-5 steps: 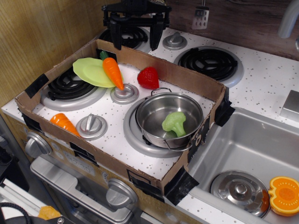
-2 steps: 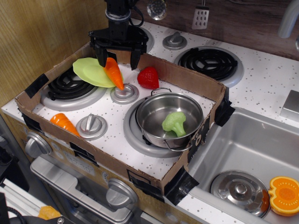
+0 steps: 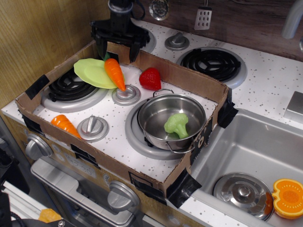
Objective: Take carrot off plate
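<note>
The long orange carrot (image 3: 114,72) lies across the right edge of the pale lime-green plate (image 3: 92,72), its green top toward the back and its tip pointing at a silver stove knob. The plate rests tilted on the back-left burner inside the cardboard tray. My black gripper (image 3: 117,48) hangs just above and behind the carrot's top, over the tray's back wall. Its fingers (image 3: 101,46) are spread apart and hold nothing.
A cardboard tray (image 3: 177,75) rings the stove area. Inside it are a red strawberry (image 3: 150,78), a steel pot (image 3: 156,111) with green broccoli (image 3: 176,124), silver stove knobs, and a short stubby carrot (image 3: 64,124). A sink (image 3: 255,156) lies at the right.
The gripper came down and to the left over the carrot's top, then rose a little. The carrot and plate have not moved.
</note>
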`<state>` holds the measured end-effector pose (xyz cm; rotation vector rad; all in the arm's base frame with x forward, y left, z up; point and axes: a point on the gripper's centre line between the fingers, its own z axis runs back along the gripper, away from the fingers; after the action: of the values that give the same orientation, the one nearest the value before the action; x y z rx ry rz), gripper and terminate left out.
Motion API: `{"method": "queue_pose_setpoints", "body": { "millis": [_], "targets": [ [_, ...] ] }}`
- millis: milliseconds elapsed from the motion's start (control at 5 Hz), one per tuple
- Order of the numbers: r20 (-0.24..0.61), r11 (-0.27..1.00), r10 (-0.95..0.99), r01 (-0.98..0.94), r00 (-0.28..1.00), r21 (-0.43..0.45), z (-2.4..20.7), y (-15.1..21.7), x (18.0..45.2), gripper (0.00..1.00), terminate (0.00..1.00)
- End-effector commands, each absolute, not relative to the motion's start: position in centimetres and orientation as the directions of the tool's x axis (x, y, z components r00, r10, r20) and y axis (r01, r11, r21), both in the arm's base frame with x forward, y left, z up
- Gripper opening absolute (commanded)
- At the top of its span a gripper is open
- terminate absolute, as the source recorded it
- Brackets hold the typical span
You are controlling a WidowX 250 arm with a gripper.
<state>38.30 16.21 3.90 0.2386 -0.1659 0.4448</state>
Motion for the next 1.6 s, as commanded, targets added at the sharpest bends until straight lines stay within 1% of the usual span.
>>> {"method": "queue_pose_setpoints", "body": {
  "millis": [0,400,600,800,1000,1200,1400],
  "targets": [
    [0.269,0.883,0.375,-0.43,0.887,0.188,4.9,17.0,38.5,1.0,0.0],
    [0.256,0.893,0.354,-0.407,0.899,0.192,4.2,17.2,37.6,1.0,0.0],
    [0.27,0.894,0.34,-0.399,0.901,0.204,4.3,17.2,37.4,0.0,0.0],
    [0.296,0.889,0.331,-0.402,0.896,0.222,5.3,17.0,37.8,0.0,0.0],
    [0.308,0.876,0.331,-0.412,0.892,0.251,6.9,16.6,38.1,0.0,0.0],
    [0.349,0.848,0.347,-0.451,0.87,0.28,9.6,15.5,38.0,0.0,0.0],
    [0.368,0.818,0.366,-0.484,0.855,0.31,10.6,14.3,36.2,0.0,0.0]
  ]
}}
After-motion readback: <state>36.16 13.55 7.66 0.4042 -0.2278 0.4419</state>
